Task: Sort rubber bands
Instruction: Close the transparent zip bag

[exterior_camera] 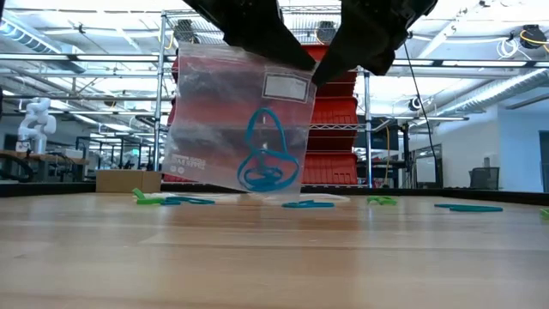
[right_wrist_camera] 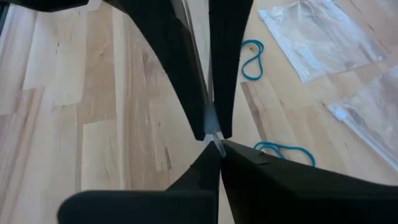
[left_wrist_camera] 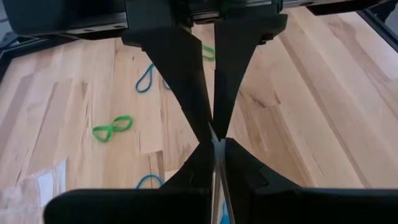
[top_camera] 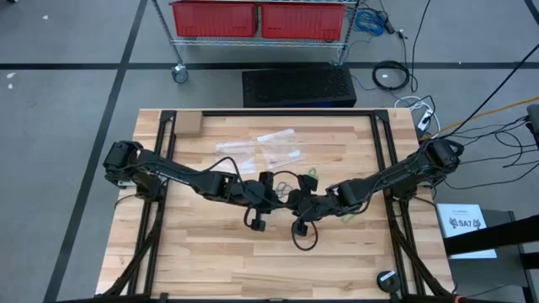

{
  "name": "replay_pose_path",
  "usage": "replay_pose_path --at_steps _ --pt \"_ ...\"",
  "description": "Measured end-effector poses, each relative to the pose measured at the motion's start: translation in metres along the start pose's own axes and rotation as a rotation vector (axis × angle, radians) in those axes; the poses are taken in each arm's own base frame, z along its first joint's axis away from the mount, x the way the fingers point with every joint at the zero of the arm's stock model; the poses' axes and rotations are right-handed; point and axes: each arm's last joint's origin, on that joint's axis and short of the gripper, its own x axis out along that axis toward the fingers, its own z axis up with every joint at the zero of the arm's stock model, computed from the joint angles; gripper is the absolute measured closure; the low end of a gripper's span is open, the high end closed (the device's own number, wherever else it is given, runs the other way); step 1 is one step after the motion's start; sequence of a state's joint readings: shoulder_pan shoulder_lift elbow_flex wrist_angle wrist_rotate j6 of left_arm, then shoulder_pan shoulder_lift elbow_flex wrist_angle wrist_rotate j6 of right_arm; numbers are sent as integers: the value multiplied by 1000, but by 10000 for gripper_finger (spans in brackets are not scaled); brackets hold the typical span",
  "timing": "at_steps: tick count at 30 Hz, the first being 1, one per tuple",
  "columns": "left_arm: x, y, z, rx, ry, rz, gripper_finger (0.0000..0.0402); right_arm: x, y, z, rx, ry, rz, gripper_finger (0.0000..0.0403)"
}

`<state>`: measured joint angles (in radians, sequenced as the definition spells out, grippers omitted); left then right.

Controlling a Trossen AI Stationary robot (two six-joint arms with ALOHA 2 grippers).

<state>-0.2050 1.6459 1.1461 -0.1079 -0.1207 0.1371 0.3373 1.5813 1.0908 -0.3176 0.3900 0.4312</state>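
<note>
I had the wooden counter (top_camera: pixel 210 252) under both arms, which met near its middle. Between them hung a clear zip bag (exterior_camera: pixel 236 120), lifted off the surface, I judged so bands could drop in; blue rubber bands (exterior_camera: pixel 264 159) sat inside. The left tool (left_wrist_camera: pixel 212 134) was pressed together, pinching the bag's top edge, and the right tool (right_wrist_camera: pixel 214 138) pinched it likewise. Loose green (left_wrist_camera: pixel 112 127) and blue bands lay scattered nearby. The bag's white label (exterior_camera: pixel 285 87) was unreadable.
</note>
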Motion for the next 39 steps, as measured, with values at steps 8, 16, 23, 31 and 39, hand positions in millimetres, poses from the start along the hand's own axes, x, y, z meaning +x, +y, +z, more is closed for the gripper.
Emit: replay_pose_path --at_steps 8,16,23,31,39 --pt "0 -1 -4 5 40 -12 381 -4 5 -4 -7 10 -8 403" --pt "0 -2 -7 1 65 -9 381 -5 6 -7 17 19 -20 402" --pt "0 -6 -6 15 58 -15 381 -5 9 -2 35 -20 26 352" --pt "0 -5 -3 12 28 -8 381 -4 9 2 27 -30 64 305" --pt "0 -5 -3 13 32 -7 381 0 6 1 -11 -29 36 392"
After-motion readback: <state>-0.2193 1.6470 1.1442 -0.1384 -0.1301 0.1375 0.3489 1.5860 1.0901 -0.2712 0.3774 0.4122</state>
